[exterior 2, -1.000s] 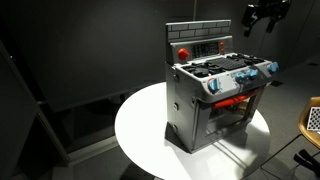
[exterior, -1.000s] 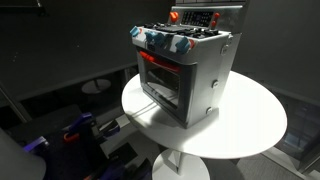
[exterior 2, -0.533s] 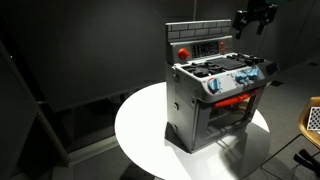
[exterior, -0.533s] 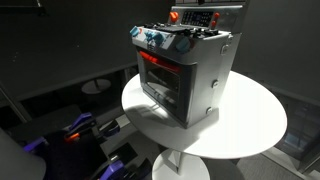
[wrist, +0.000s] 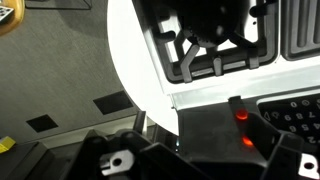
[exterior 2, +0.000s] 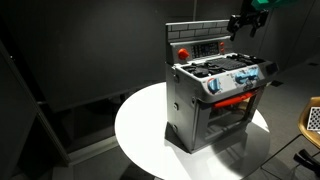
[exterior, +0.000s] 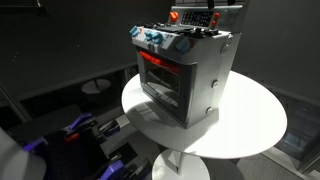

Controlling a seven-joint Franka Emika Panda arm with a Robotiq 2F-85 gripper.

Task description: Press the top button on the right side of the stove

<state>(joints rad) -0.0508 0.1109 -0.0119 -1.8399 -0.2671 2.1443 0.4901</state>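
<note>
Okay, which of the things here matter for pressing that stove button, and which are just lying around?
For the job: stove, red button on the back panel, gripper.
Just lying about: white table under the stove, pale basket-like thing at the picture's edge, blue clutter down below the table.

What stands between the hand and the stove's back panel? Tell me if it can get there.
Probably yes. In an exterior view the hand hovers close by the upper corner of the stove's back panel, and nothing shows between them.
</note>
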